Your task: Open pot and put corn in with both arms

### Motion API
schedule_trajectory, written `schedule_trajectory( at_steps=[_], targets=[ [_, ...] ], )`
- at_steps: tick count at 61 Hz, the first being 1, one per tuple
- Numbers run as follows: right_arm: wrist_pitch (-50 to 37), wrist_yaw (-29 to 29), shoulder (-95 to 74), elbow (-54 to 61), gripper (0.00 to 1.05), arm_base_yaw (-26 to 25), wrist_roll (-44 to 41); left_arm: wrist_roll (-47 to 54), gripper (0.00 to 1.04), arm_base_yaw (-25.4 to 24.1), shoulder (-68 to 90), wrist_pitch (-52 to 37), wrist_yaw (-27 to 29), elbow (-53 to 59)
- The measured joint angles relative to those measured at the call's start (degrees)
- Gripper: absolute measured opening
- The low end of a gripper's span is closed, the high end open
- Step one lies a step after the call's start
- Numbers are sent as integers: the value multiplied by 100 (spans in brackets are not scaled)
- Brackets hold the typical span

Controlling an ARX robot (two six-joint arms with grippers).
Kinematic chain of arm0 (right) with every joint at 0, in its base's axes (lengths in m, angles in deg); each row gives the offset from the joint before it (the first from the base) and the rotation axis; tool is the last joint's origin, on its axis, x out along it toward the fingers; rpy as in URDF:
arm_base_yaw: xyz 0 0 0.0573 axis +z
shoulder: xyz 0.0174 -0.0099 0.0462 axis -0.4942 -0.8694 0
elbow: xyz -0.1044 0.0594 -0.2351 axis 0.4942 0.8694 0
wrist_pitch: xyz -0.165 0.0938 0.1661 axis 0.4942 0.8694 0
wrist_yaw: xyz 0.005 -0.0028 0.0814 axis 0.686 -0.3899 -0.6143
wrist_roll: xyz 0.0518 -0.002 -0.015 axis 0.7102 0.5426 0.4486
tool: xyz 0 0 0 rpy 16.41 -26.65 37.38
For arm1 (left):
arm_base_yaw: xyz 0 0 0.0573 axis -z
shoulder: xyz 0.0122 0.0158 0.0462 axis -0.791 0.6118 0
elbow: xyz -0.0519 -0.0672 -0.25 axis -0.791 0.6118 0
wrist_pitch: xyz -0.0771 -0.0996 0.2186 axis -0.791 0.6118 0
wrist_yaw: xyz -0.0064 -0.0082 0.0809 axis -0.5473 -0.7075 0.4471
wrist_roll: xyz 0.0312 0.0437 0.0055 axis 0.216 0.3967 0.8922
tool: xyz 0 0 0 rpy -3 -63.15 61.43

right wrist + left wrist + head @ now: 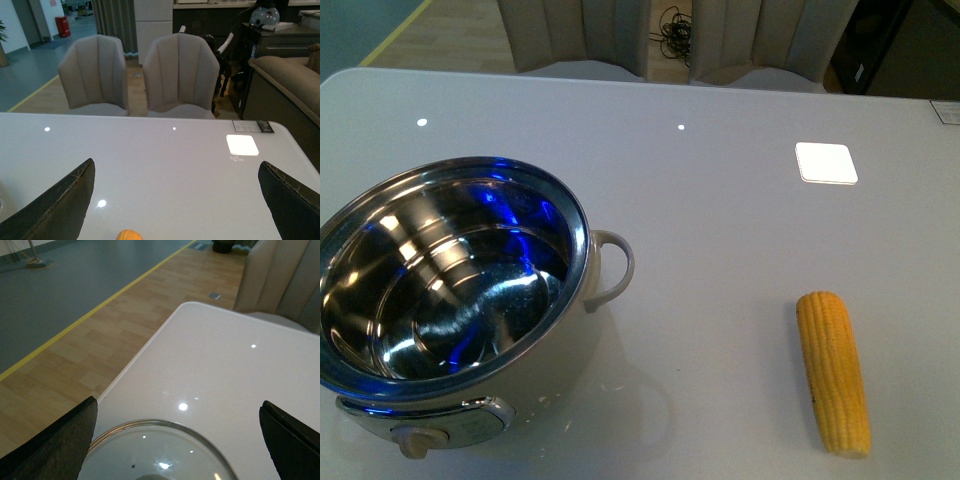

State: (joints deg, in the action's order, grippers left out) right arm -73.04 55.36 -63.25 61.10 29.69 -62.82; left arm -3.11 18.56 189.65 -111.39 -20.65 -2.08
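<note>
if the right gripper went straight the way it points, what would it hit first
Likely one of the chair backs across the table, as the open right gripper points almost level; depth is unclear, so possibly something beyond.

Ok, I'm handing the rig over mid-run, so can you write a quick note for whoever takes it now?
Left gripper: open, holding nothing, above what looks like the lid, which lies on the table near its edge.
Right gripper: open, empty, raised well above the level of the table.
Pot: uncovered and empty, on the robot's left.
Corn: lying on the table to the pot's right, apart from it.
Done: lid off.
Left: grasp the corn and put it in the pot.
</note>
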Motion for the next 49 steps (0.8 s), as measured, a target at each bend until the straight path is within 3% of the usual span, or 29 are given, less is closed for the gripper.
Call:
schedule_trajectory(
  at_steps=[13, 38, 49],
  targets=[
    [0, 0, 0, 0, 96, 0, 0, -452, 98, 514, -2328, 946, 22, 807],
    [0, 0, 0, 0, 96, 0, 0, -1237, 98, 1001, -6166, 2802, 197, 2192],
    [0, 0, 0, 0, 96, 0, 0, -1320, 98, 1325, -7700, 4131, 330, 2658]
  ],
)
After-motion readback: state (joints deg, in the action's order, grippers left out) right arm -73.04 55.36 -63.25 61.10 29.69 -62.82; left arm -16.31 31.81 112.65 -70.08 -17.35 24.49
